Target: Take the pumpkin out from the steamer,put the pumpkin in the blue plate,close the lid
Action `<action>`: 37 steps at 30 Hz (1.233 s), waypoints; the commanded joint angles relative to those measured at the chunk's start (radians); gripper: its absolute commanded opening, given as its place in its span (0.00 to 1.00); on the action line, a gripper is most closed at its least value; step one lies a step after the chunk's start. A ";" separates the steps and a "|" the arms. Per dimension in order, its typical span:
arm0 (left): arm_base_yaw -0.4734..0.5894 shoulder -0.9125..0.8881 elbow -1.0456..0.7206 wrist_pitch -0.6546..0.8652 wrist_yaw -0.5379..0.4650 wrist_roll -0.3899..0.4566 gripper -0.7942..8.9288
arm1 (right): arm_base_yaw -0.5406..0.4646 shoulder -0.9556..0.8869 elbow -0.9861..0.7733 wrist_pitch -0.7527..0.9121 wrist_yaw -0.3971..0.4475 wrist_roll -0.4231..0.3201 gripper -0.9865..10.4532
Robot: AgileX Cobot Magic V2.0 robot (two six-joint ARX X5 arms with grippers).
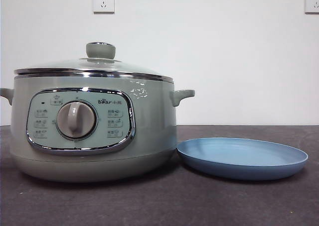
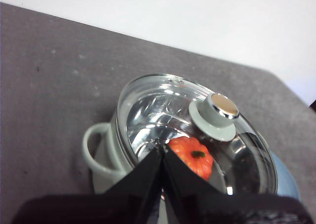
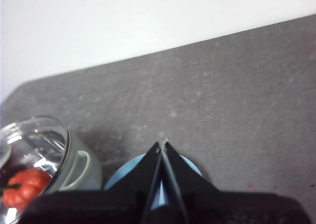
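Closest stands the steamer (image 1: 94, 131) with its lid (image 2: 197, 135) on, the pumpkin (image 2: 192, 156) inside just beyond the left pincer (image 2: 163, 150), while the right pincer (image 3: 162, 147) hovers over the blue plate (image 1: 242, 158), both pressed together and empty.

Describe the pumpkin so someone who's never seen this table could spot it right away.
Find the big sage-green steamer on the dark table, beside the blue plate. Look down through its glass lid: the pumpkin sits inside the shiny pot. It is the only orange-red thing there, ribbed, with a dark green stem.
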 commanded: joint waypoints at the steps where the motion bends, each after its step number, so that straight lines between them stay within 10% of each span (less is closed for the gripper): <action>1: -0.001 0.068 0.082 -0.037 0.005 0.106 0.07 | 0.000 0.047 0.073 -0.054 -0.002 -0.098 0.07; 12: -0.039 0.320 0.382 -0.260 0.156 0.240 0.08 | 0.000 0.251 0.295 -0.329 -0.310 -0.263 0.07; 18: -0.100 0.365 0.407 -0.263 0.182 0.242 0.10 | 0.001 0.301 0.300 -0.335 -0.367 -0.262 0.38; 22: -0.133 0.383 0.407 -0.242 0.175 0.225 0.51 | 0.001 0.314 0.300 -0.335 -0.367 -0.262 0.45; 37: -0.417 0.597 0.543 -0.151 -0.187 0.204 0.53 | 0.030 0.338 0.300 -0.328 -0.361 -0.235 0.44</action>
